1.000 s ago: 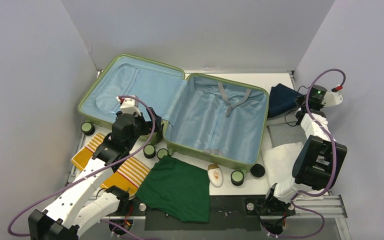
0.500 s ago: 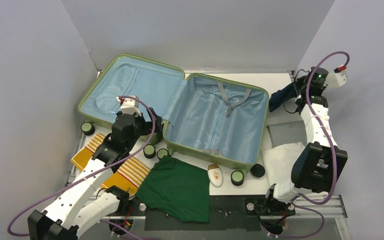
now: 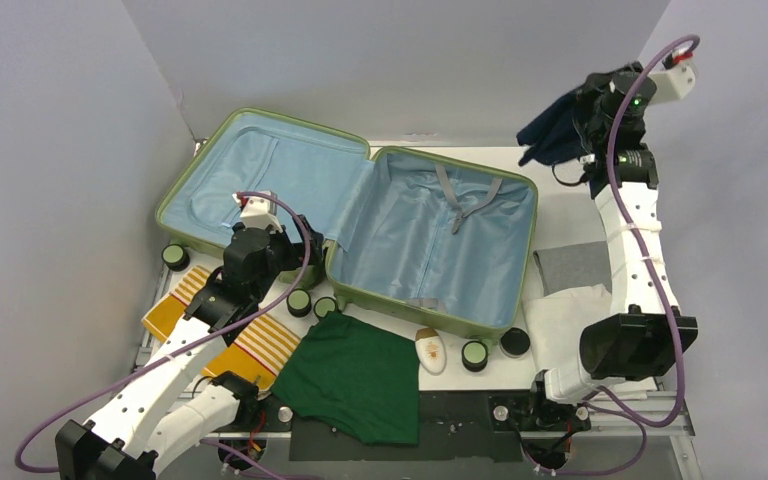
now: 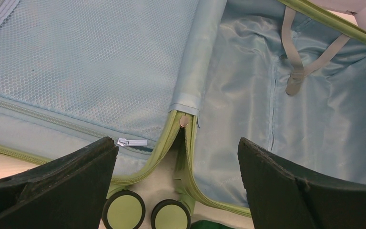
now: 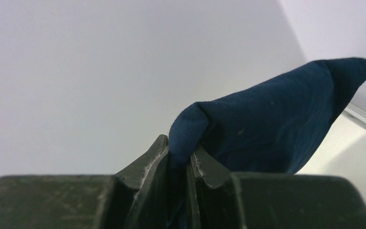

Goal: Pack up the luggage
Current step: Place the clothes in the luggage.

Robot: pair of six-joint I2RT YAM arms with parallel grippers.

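The light-green luggage (image 3: 350, 150) lies open on the table, both light-blue lined halves facing up; its lining and hinge also show in the left wrist view (image 4: 190, 62). My right gripper (image 3: 588, 118) is raised high at the back right, shut on a navy blue cloth (image 3: 550, 135) that hangs from it; in the right wrist view my gripper (image 5: 181, 148) pinches a fold of the cloth (image 5: 276, 119). My left gripper (image 3: 256, 212) is open and empty over the suitcase's near edge by the hinge; in the left wrist view my gripper (image 4: 176, 143) has its jaws wide apart.
A green garment (image 3: 355, 375), a yellow striped cloth (image 3: 245, 345), a sunscreen tube (image 3: 429, 350) and a black jar (image 3: 514, 342) lie near the front. A grey cloth (image 3: 572, 265) and a white cloth (image 3: 560, 320) lie at the right. Suitcase wheels (image 4: 124, 210) sit below my left gripper.
My right gripper has lifted the navy cloth up off the table and toward the back wall. The left arm has not moved.
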